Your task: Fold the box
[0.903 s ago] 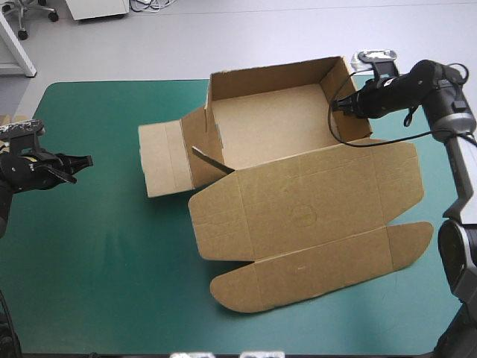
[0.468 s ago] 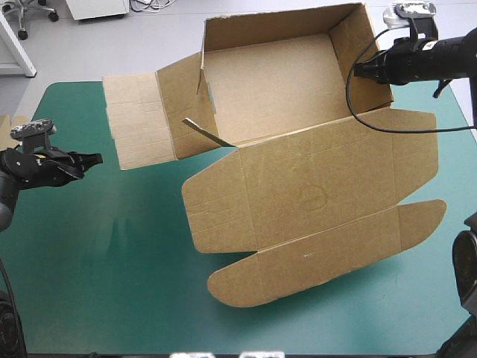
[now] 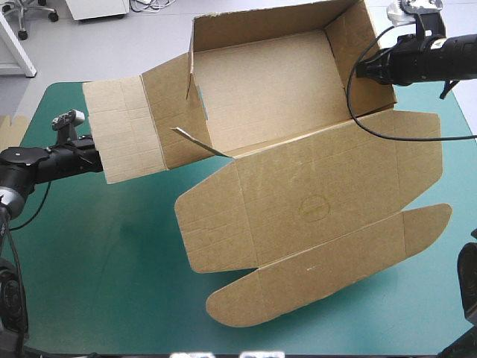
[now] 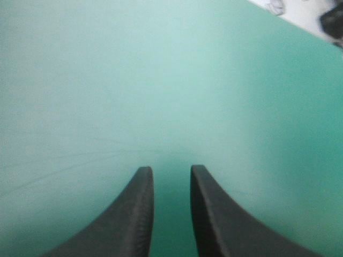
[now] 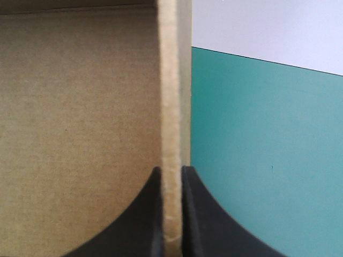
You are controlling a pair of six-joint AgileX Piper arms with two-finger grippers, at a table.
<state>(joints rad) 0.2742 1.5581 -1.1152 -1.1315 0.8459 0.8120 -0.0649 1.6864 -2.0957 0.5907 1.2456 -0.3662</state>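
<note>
Over the far and middle part of the bench (image 3: 112, 283), one box (image 3: 268, 104) of brown corrugated board is recorded, partly erected. An open tray is formed at the far side by a flat base and raised back and right walls, and in the high view it overlaps the bench's far edge. The left wall (image 3: 175, 112) is seen splayed outward, with a creased rectangular panel (image 3: 119, 138) extending from it toward the left edge. A narrow tab (image 3: 201, 143) is seen jutting at the tray's near left corner. The lid (image 3: 313, 171) is spread flat toward the near side, scored with fold lines and a stamped oval, and finished with a long flap (image 3: 328, 268) rounded at both ends. The cover (image 4: 161, 80) is smooth, matt and teal-green. The right gripper (image 5: 170, 170) is clenched on the tray's right wall, whose pale fluted edge is held upright between the black fingers. The left gripper (image 4: 170, 170) is released, its fingers parted by a narrow gap with only cover beyond them. Its fingers are positioned underneath the panel, hidden by it; contact cannot be told.
</note>
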